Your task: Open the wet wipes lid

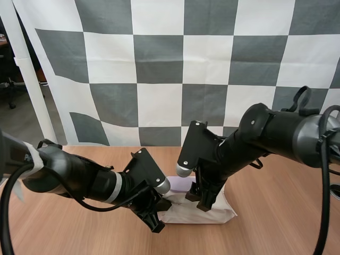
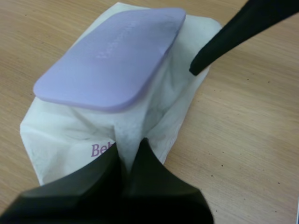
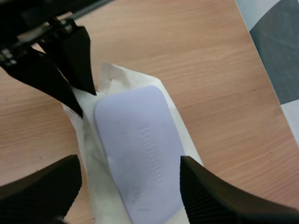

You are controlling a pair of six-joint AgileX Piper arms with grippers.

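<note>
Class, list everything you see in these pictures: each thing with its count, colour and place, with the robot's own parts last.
wet wipes pack: one, white, on the table between the two arms.
lid: one, lilac, flat on top of the pack.
table: one, light wood, under everything.
left jaws: one pair, black, pinching the pack's wrapper at one end.
right jaws: one pair, black, open, standing either side of the lid.

Soft, even light falls from above on the wooden surface (image 1: 276,212), bright and free of hard glare; shadows beside the pack of wet wipes (image 1: 212,215) are faint and diffuse. In the left wrist view the lilac lid (image 2: 112,56) carries a pale sheen and shades the white wrap beneath its edge; the left claw (image 2: 127,156) reads as nearly featureless black.
</note>
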